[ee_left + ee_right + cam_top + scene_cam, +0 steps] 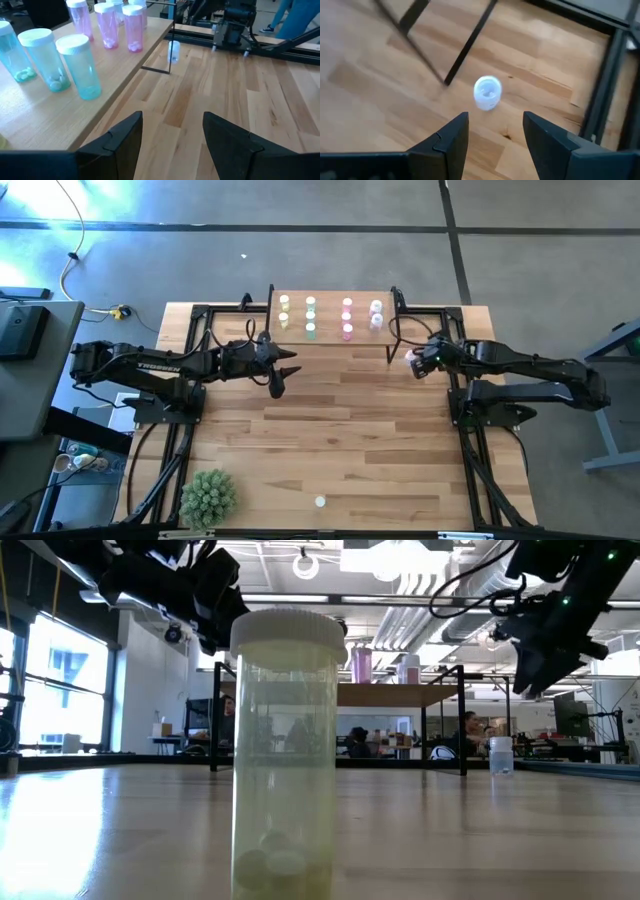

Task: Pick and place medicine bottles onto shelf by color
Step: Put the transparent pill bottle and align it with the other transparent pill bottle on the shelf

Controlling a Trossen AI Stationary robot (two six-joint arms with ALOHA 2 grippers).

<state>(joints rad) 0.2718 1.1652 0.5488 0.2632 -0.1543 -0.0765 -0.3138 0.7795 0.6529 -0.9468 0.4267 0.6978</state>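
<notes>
From above, the shelf (330, 298) sits at the far middle of the table (340, 430), a pale wood board on thin black legs. On it stand four short rows of medicine bottles: yellow bottles (284, 310) on the left, green bottles (310, 317) next, pink bottles (347, 318) after them, and white bottles (376, 314) at the right end. One more white bottle (409, 359) stands on the table just right of the shelf's right legs, and a yellowish bottle (320, 502) stands alone near the front edge, right of a spiky green plant (208, 497). The left gripper (281, 376) hangs in front of the shelf's left end; the right gripper (416, 366) hangs over the lone white bottle.

At table height, the yellowish bottle (284, 755) fills the near ground: a clear, faintly yellow cylinder with a pale ribbed cap and a few round tablets at its bottom. Far off to the right the small white bottle (501, 755) stands upright on the boards.

In the left wrist view, the left gripper (172, 135) has its fingers spread with nothing between them, just before the shelf edge. Green bottles (75, 62) and pink bottles (120, 22) stand upright on the board, each translucent with pale tablets inside.

In the right wrist view, the right gripper (495, 135) is likewise spread and empty, with the white bottle (487, 92) just beyond its fingertips, beside a black shelf leg.
</notes>
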